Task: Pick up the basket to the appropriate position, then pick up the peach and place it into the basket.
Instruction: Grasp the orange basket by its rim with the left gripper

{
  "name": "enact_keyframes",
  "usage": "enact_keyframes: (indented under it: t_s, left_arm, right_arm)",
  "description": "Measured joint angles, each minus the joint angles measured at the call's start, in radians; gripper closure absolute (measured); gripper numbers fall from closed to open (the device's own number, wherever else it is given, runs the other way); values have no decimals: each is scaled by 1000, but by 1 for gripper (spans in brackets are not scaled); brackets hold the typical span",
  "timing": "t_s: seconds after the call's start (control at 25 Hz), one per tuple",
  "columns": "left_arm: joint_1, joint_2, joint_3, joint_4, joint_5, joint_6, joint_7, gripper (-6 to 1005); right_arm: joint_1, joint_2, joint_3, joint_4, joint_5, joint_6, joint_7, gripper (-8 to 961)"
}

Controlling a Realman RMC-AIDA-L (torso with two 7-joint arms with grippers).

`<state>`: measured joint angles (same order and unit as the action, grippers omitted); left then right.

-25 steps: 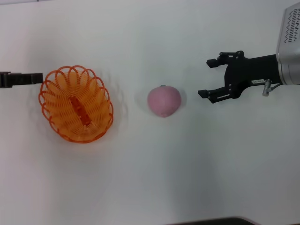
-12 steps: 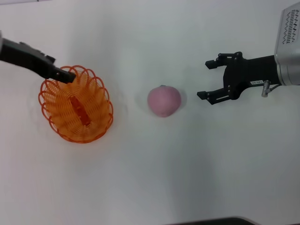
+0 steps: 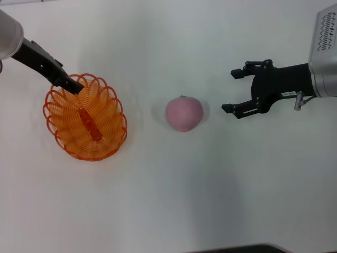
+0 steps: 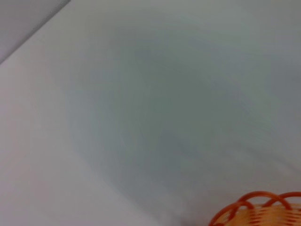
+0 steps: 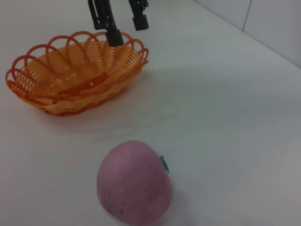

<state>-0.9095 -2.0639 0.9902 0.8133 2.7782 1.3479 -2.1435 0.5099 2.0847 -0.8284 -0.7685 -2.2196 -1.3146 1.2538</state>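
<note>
Two black grippers flank two objects on a plain white tabletop. The oval orange basket of looped plastic wire with a scalloped rim rests on the robot's left side of the table, its long axis running obliquely from the far left toward the near centre; inside, a darker orange strip along the floor follows the same axis. The left gripper reaches in from the far left corner and sits at the basket's far rim; in the right wrist view its two fingers stand apart, one finger descending just inside the scalloped rim and the other outside it, so the rim lies between them, not visibly pinched. The left wrist view shows only a few orange rim loops at the edge of the picture against bare table. The round, matte pink peach lies near the table's centre, well apart from the basket and between it and the right gripper. The right gripper hovers to the peach's right, close to but not touching it, with fingers spread wide and their opening facing the fruit. In the right wrist view the peach is nearest the camera, a small green stem mark on its side, with the basket farther off.
</note>
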Motion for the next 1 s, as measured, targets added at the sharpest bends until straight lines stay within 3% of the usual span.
enact_keyframes:
  t_s: [0.28,0.8,1.0]
  left_arm:
    - [-19,-12,6,-68,50,-48,0,209]
    - [-17,-31,10,-43,68,-46,-21,213]
    - [-13,-35,18,-36,77,-41,-30,386]
  right_arm:
    - [2,0,0,0,0,0,0,7]
    - [4,2,-24,5,-2,25,1,7]
    - [4,2,-24,7,-2,26,1,6]
